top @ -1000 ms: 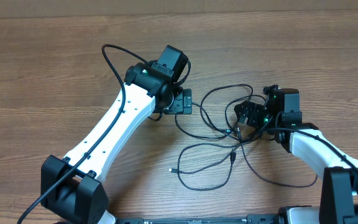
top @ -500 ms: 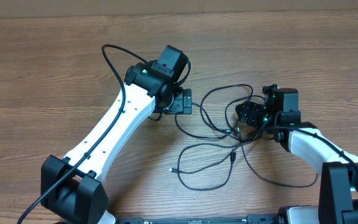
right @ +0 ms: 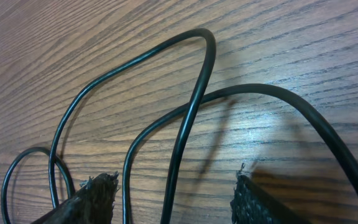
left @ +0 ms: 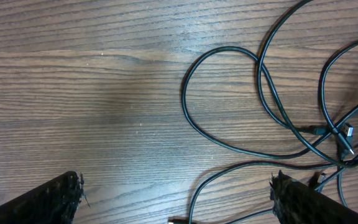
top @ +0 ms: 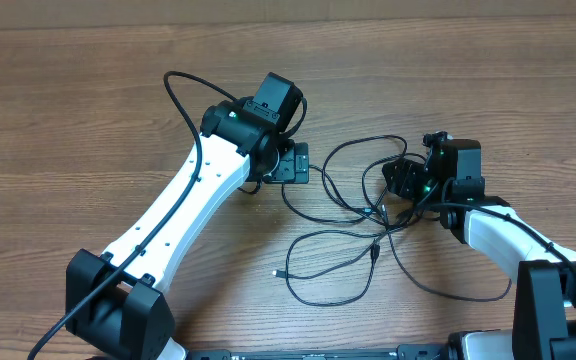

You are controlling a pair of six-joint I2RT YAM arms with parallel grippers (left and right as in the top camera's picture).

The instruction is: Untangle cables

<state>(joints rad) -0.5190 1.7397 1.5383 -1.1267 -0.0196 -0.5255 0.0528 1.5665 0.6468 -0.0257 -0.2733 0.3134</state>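
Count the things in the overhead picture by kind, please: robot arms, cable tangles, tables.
Robot arms: 2, left arm, right arm
Tangles of thin black cables: 1; single cords cannot be counted
Wooden table: 1
Total: 4

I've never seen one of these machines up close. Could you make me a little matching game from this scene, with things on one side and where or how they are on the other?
Things
1. left claw
2. right claw
3. cables
4. table

Descriptions
A. brown wood grain
B. at the right side of the tangle, a strand passing through its opening
C. thin and black, looping across one another
D. at the left side of the tangle, spread wide open

Pairs: 1-D, 2-B, 3-C, 4-A
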